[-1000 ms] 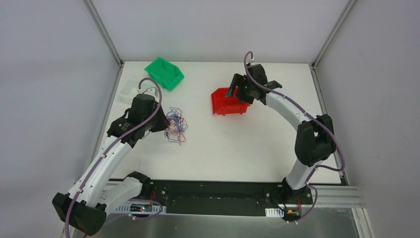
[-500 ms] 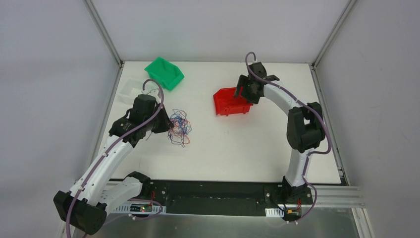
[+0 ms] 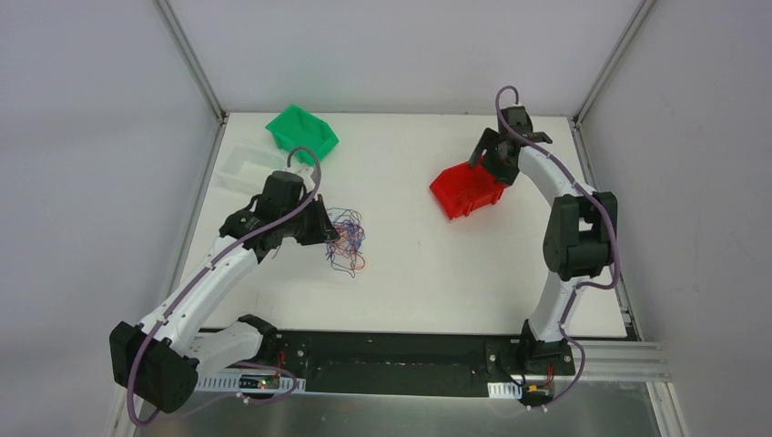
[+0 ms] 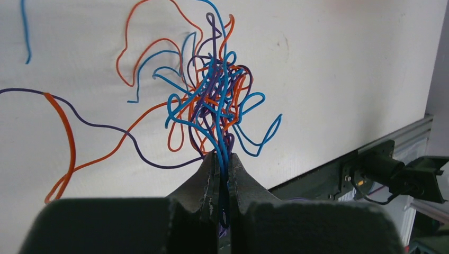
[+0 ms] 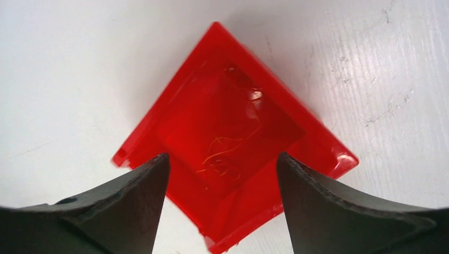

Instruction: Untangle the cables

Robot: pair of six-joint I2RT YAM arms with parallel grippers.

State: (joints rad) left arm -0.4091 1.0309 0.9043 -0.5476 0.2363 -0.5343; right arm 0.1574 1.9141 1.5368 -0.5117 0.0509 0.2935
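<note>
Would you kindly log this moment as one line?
left gripper: shut on cables | right gripper: open over red bin | orange strands: inside bin

Top external: fixed, high behind the arm bases, facing down over the whole white table [image 3: 410, 273].
Left wrist: very near, facing along the left gripper [image 4: 222, 159] into the tangle of thin blue, orange and purple wires [image 4: 217, 100].
Right wrist: close above, facing down past the right gripper [image 5: 221, 159] into the red plastic bin [image 5: 233, 106].
Shared: tangle [image 3: 347, 238] in top and left wrist; bin [image 3: 466, 189] in top and right wrist.
</note>
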